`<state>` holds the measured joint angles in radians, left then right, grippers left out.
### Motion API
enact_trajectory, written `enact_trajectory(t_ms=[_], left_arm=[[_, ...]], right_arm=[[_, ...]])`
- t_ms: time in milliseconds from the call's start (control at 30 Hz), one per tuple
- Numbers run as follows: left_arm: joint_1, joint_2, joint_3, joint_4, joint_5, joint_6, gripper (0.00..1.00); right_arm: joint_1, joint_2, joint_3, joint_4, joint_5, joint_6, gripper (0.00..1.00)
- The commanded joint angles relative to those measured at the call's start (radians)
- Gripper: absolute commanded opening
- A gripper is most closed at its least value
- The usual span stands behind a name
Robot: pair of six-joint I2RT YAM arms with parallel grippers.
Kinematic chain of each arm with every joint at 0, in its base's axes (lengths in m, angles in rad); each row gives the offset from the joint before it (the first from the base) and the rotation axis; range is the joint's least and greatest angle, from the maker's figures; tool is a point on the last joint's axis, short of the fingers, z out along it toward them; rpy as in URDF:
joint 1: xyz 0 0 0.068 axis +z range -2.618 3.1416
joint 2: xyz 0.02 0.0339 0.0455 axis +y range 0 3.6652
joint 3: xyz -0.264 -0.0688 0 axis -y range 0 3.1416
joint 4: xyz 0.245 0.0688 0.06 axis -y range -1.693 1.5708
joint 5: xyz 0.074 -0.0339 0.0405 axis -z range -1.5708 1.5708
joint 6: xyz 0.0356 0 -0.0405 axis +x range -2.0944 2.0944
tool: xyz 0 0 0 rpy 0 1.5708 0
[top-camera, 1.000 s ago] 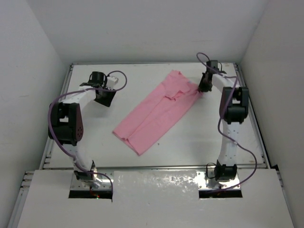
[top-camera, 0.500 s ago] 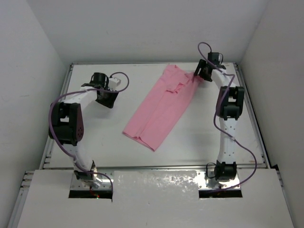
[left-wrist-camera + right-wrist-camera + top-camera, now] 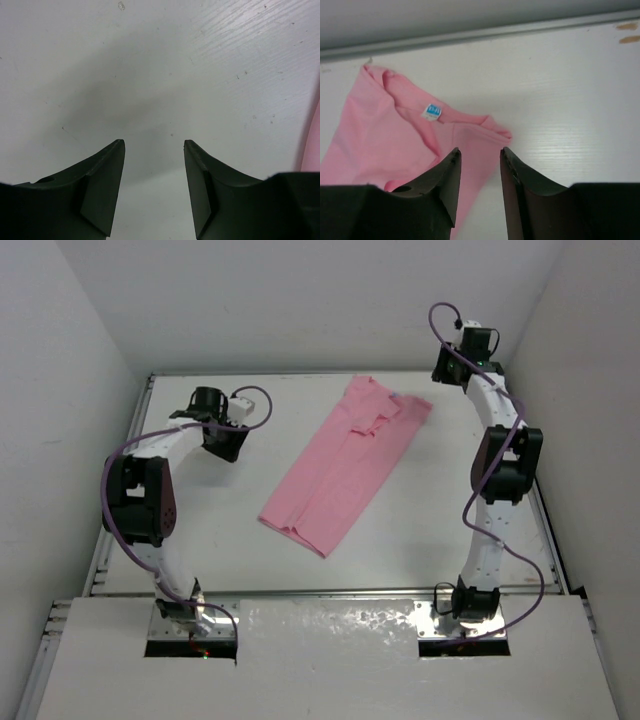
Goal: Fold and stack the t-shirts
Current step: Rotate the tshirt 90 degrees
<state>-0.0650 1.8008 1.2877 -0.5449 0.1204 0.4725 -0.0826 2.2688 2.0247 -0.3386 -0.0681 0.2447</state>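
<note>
A folded light-pink t-shirt (image 3: 345, 465) lies in a long diagonal strip on the white table, its collar end at the back. In the right wrist view the collar end of the t-shirt (image 3: 385, 135) shows a small blue label (image 3: 432, 111). My right gripper (image 3: 479, 150) hovers open over the shirt's back right corner with nothing between its fingers. In the top view the right gripper (image 3: 447, 365) is raised near the back right corner. My left gripper (image 3: 222, 443) stands open left of the shirt, over bare table (image 3: 153, 142). A pink sliver of the t-shirt (image 3: 312, 130) shows at the frame's right edge.
A metal rail (image 3: 485, 32) runs along the table's back edge, close behind the collar. White walls (image 3: 70, 390) enclose the table on the left, back and right. Purple cables (image 3: 250, 405) loop off both wrists.
The right gripper dragged the shirt toward the back, then opened, let go of the collar corner and rose toward the back right. The corner now lies flat. The left arm stayed put.
</note>
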Motion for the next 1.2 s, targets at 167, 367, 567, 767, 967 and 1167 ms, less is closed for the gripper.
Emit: enact_trajectory(t_ms=[167, 367, 567, 767, 967, 1167], left_arm=[[-0.007, -0.05, 0.035, -0.01, 0.05, 0.029, 0.49], [-0.009, -0.11, -0.002, -0.017, 0.073, -0.02, 0.49], [-0.018, -0.192, -0.086, 0.029, 0.108, -0.026, 0.49], [-0.019, -0.181, -0.087, 0.1, 0.156, -0.009, 0.49], [-0.019, -0.159, -0.051, 0.12, 0.154, -0.061, 0.49], [-0.021, -0.242, -0.105, 0.125, 0.153, -0.097, 0.49]], right_arm=[[0.043, -0.349, -0.469, 0.049, -0.078, 0.2, 0.43], [0.269, -0.704, -1.177, 0.258, -0.094, 0.557, 0.45], [0.595, -0.822, -1.452, 0.332, -0.03, 0.899, 0.48], [0.741, -0.819, -1.406, 0.222, 0.103, 1.009, 0.49], [0.877, -0.779, -1.417, 0.23, 0.177, 1.131, 0.49], [0.894, -0.779, -1.54, 0.328, 0.162, 1.177, 0.45]])
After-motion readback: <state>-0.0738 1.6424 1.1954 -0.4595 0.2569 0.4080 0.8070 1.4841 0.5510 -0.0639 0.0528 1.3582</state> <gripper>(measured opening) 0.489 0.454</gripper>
